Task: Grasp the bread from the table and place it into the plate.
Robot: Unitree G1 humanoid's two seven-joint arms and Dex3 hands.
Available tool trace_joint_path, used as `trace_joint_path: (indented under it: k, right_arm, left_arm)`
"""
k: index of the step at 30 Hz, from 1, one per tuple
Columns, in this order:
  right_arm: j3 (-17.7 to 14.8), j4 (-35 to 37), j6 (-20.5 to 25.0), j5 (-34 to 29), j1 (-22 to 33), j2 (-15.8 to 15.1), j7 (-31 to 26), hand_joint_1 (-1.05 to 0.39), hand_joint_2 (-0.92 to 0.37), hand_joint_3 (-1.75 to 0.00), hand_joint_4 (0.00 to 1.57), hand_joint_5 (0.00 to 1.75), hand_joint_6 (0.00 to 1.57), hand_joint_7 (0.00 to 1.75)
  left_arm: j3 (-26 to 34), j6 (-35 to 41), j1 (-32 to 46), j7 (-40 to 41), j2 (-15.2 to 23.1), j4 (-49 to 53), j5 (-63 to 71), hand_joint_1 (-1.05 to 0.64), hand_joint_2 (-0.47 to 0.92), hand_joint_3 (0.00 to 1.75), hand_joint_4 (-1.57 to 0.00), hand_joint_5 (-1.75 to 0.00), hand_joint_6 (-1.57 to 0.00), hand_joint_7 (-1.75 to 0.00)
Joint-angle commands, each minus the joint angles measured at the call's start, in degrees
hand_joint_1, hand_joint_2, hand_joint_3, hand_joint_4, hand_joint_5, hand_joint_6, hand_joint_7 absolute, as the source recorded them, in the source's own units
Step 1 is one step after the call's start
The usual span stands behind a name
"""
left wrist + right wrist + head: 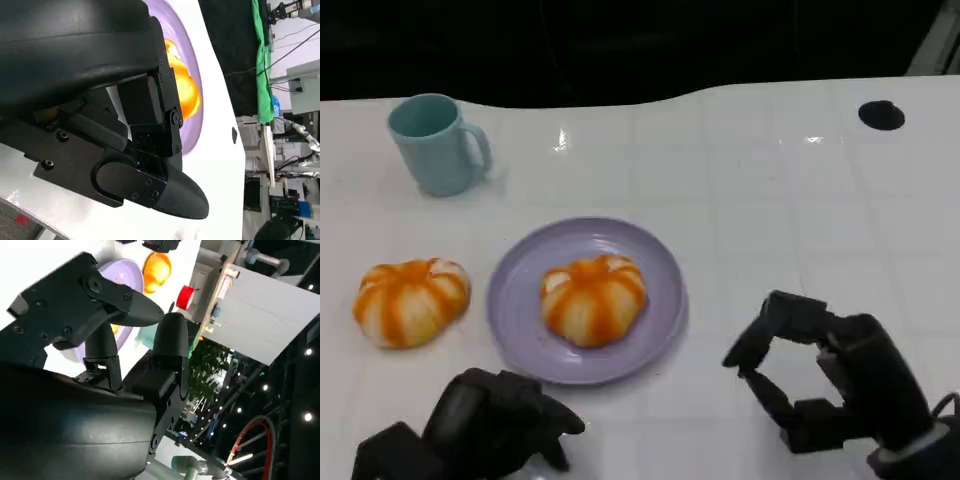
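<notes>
Right hand (820,385) hovers low over the table's near right part, fingers apart in a loose arc with nothing between them; left hand (485,425) sits at the near left edge, fingers curled in on nothing as far as the head view shows.

One pumpkin-shaped bread roll (594,298), orange-striped, lies inside the lilac plate (515,310), slightly toward its near side and within the rim. A second roll (410,300) of the same kind rests on the bare table (770,220) just left of the plate, close to its rim but apart from it, toward the left edge. A teal mug (437,143) stands at the far left, handle turned right, and a small dark disc (881,115) marks the far right corner.

If the second roll is the one to be moved, the risks seem these. The left hand is nearest, and coming at the roll from the near side it could nudge the roll toward the table's left edge before closing on it (its rounded, glossy top offers little purchase). A hard squeeze may crush it. The plate already holds one roll, so a careless drop could land on that roll, roll off the rim, or shove the plate. A wide reach could clip the mug.
</notes>
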Motion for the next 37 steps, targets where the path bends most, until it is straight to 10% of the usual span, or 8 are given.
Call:
trace_joint_path:
  k: [1,37]
  right_arm:
    - [-1.65,-1.41,-0.83,1.82,2.79,-0.13,1.54,-0.23,-0.35,-1.30,0.69,1.70,0.70,1.41]
    - [-9.26,10.07,-10.42,-2.85,4.13,2.23,0.10,-0.29,-0.41,-1.09,0.69,1.61,0.71,1.33]
  left_arm:
    - [-0.05,0.27,0.41,0.72,0.70,-0.53,0.50,-1.05,0.92,0.08,-1.32,-0.98,-1.55,-0.27]
    - [0.32,-0.41,0.80,0.58,1.62,-0.62,0.21,-1.05,0.92,0.10,-1.32,-1.00,-1.55,-0.27]
